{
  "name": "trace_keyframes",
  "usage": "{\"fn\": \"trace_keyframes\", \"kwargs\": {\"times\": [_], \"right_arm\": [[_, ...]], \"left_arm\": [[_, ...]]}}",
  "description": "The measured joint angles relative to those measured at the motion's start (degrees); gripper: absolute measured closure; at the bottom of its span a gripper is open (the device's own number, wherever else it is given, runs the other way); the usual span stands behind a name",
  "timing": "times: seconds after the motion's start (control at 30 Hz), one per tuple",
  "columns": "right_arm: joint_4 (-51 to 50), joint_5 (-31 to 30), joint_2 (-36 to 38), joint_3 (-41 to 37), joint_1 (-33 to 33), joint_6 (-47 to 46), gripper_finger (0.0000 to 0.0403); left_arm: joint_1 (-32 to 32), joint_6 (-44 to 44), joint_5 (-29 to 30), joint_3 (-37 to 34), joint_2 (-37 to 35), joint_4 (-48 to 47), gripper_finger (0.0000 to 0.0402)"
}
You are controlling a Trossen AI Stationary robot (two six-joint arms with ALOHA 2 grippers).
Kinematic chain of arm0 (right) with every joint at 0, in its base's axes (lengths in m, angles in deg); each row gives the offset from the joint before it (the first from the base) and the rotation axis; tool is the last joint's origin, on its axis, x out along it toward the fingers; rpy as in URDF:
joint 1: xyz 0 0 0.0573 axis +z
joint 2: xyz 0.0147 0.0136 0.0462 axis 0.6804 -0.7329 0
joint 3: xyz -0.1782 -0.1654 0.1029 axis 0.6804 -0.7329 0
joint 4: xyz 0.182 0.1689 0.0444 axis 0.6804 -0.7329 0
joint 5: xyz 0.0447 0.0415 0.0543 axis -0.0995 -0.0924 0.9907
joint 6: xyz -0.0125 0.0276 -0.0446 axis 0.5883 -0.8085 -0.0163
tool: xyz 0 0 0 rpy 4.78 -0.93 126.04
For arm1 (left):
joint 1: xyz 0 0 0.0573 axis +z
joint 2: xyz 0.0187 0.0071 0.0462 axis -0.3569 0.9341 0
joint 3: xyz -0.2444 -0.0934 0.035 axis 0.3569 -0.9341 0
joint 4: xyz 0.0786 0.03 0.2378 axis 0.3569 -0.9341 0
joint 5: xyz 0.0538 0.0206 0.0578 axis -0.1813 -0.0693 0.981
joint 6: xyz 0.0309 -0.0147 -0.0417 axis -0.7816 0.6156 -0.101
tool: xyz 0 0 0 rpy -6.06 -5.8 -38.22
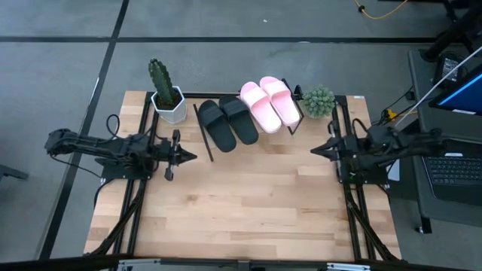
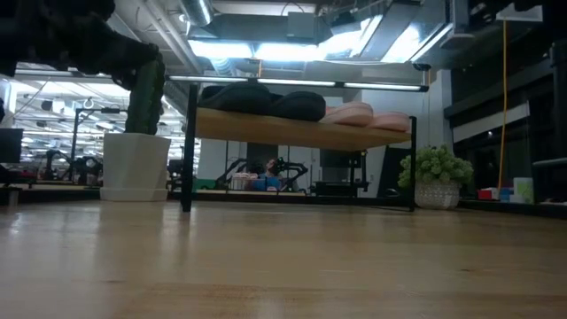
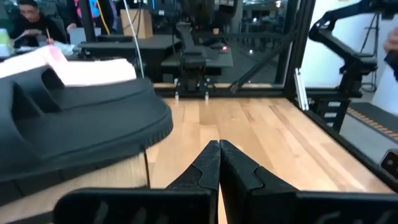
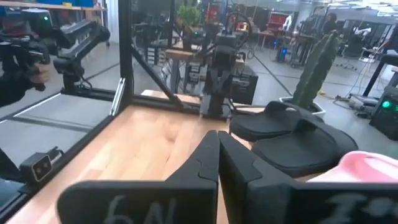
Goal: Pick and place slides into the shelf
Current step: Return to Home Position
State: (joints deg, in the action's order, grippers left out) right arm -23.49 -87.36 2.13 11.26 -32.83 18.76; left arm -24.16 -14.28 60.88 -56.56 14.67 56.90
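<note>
Shelf (image 2: 283,131) stands at the back edge of the table (image 1: 248,211). All four slides are on it, side by side. The black slides (image 1: 218,126) take the shelf's left half and the pink slides (image 1: 260,109) its right half. The inner black and inner pink look close to touching.

Long axes: each slide runs up and down the shelf's slope, slightly skewed. That puts them roughly crosswise to the line on which both grippers point.

Left gripper (image 1: 190,156) is just in front of the shelf's left front corner, well above the table. Its fingers are pressed together and hold nothing. It points along the shelf front toward the other arm. In its wrist view the nearest black slide sits close by to one side, with bare board ahead of the fingertips.

Right gripper (image 1: 315,150) mirrors it, off the shelf's right front corner. Its fingers are also pressed together and hold nothing, and it points back toward the left arm. Pink slides are nearer this arm, black slides nearer the left.

So the slides lie beyond and beside each gripper, not ahead of it. Neither gripper touches the shelf or a slide.

Cactus (image 1: 160,77) in a white pot stands just off the shelf's left end, and a round green plant (image 1: 318,102) just off its right end.

Judgement: placing looks finished, with nothing loose in front of the shelf. What remains is parking the arms. Each needs to draw away from the shelf toward its own table side without swinging into the frame corner.
</note>
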Motion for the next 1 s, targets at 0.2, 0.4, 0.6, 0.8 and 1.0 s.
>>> {"fn": "trace_keyframes", "kwargs": {"times": [0.2,0.4,0.6,0.8,1.0], "right_arm": [[-5.78,0.0,5.8,0.0,0.01,0.05,0.0398],[0.48,-0.04,8.68,-6.63,0.02,0.02,0.0398],[10.45,0.0,10.3,-16.27,0.01,0.01,0.0398],[18.25,0.83,10.64,-23.43,0.01,-0.98,0.0398],[23.67,1.06,10.64,-27.35,0.01,-0.1,0.0398]], "left_arm": [[1.25,1.35,-0.08,-4.64,0.61,4.78,0.0401],[1.98,1.35,-0.06,-7.33,0.59,8.72,0.0402],[2.01,1.11,-0.06,-7.33,0.59,8.84,0.0402],[2.01,1.2,-0.06,-7.33,0.59,8.64,0.0401],[2.01,1.18,-0.04,-7.33,0.59,8.64,0.0402]]}}
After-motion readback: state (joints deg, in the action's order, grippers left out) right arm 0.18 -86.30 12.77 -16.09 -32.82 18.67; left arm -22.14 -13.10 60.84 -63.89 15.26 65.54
